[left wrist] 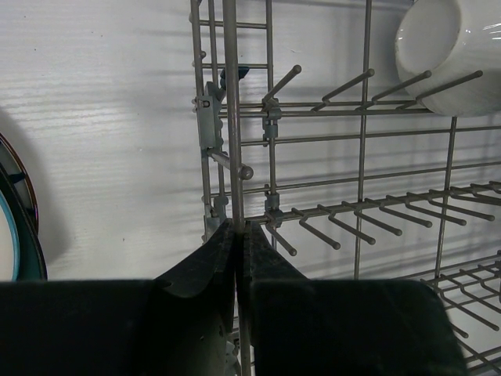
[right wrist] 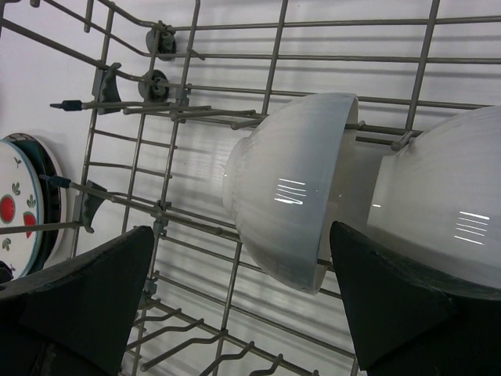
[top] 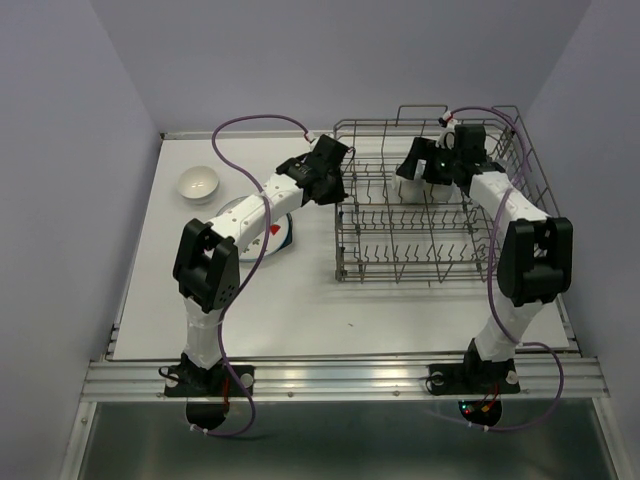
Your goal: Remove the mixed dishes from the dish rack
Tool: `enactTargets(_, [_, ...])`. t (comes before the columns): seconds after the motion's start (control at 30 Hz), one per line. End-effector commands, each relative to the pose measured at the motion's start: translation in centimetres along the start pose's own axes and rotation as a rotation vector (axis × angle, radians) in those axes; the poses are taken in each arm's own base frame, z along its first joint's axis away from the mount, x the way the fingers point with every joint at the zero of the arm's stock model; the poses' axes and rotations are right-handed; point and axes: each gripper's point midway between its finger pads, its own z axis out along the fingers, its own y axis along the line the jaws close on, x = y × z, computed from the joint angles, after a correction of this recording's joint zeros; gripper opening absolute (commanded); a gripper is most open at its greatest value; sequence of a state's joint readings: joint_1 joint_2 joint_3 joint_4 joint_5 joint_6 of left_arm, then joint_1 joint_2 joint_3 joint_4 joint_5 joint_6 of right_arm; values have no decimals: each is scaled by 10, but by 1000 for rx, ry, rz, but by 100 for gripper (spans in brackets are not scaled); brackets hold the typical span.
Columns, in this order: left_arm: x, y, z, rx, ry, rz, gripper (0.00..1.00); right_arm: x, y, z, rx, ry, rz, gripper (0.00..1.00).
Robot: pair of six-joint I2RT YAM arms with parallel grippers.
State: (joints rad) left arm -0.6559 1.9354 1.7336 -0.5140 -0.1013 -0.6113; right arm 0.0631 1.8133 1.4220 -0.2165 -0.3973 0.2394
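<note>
— Room near the arms first?
— Plenty of bare table [top: 330, 310] across the lower middle of the top view, white, smooth and matte, in front of the rack [top: 435, 262]. Tighter higher up.

— And the left claw [left wrist: 236, 231]?
— Pressed together on an upright grey wire at the rack's left edge, lower centre of its own view. Only that thin wire between the dark fingers [left wrist: 196, 274]. At the left edge of that frame, a curved sliver of the teal plate [left wrist: 30, 254], flat on the table. On top of it the strawberry plate [right wrist: 17, 196], round and white, half hidden under the arm from above.

— Right claw [right wrist: 241, 231]?
— Wide apart inside the rack. Between its black fingers [right wrist: 86, 301], a glossy round white bowl [right wrist: 293, 188] on its side among the tines. Touching it or not, cannot tell. Close against that, at the right of the frame, a second bowl [right wrist: 446, 204].

— Farther back?
— Thin tines, then the taller wire wall, upper right of the top view. Well apart, upper left, a loose bowl [top: 198, 184] upright on the table, the stacked plates close by.
</note>
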Motion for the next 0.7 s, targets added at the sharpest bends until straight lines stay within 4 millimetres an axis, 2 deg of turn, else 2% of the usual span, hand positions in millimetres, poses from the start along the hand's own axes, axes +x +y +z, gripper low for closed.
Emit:
enactTargets(0.0, [-9,-1,-8,-10,-41,14,2,-27,14,0,-63,-64,-43,100])
enactTargets(0.13, [-6,2,-7,-19,-33,14,0,-20,22,3,-122,-35,-33,95])
enactTargets(0.17, [-5,2,-7,-19,-33,13,0,-18,23,5,-133,-26,-24,89])
enactTargets(0.23, [-5,2,-7,-20,-34,10,0,-14,27,6,-161,-11,-16,84])
enactTargets(0.4, [-5,2,-8,-20,-34,-6,0,-8,12,14,-151,12,32,63])
enactTargets(0.53, [-3,3,-7,-23,-31,-6,0,-4,7,18,-160,26,52,57])
enactTargets(0.67, [-2,5,-6,-30,-24,-5,0,-3,1,18,-180,31,72,45])
